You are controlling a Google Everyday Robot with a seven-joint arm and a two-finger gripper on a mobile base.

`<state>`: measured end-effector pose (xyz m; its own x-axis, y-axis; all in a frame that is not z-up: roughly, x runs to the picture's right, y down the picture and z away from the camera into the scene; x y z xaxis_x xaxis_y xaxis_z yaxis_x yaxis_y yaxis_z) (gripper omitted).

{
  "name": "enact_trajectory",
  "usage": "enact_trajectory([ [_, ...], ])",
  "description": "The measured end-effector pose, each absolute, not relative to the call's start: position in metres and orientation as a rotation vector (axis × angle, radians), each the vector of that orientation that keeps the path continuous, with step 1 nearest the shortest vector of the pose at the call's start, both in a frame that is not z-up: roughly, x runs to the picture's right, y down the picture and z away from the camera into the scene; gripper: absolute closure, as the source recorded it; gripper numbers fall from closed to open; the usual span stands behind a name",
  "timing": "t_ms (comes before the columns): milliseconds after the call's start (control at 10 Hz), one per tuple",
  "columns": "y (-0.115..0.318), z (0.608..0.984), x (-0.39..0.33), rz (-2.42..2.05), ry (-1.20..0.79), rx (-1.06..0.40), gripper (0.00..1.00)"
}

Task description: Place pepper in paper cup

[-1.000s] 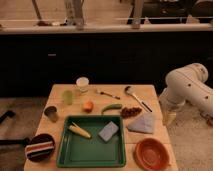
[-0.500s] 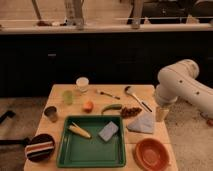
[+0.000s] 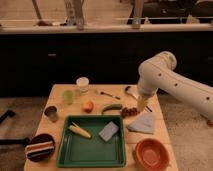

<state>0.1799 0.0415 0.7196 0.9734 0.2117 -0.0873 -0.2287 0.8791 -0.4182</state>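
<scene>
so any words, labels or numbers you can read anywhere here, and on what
None can be read.
The paper cup, the pepper and the green tray show no lettering.
The gripper, open over the right side of the table, shows no legible marking.

no readable txt, no labels, brands, nos. or signs on any obj in view

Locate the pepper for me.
Camera view: the pepper lies mid-table, just right of the orange fruit, behind the green tray; the tool hangs to its right.
</scene>
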Motion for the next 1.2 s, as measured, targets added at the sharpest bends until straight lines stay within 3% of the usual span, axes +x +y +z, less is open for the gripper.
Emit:
enact_trajectory([
  [400,0.059,0.77,0.151,0.29,0.046,-0.442,0.2],
  [1200,0.064,0.781,0.146,0.354,0.01,-0.416,0.2],
])
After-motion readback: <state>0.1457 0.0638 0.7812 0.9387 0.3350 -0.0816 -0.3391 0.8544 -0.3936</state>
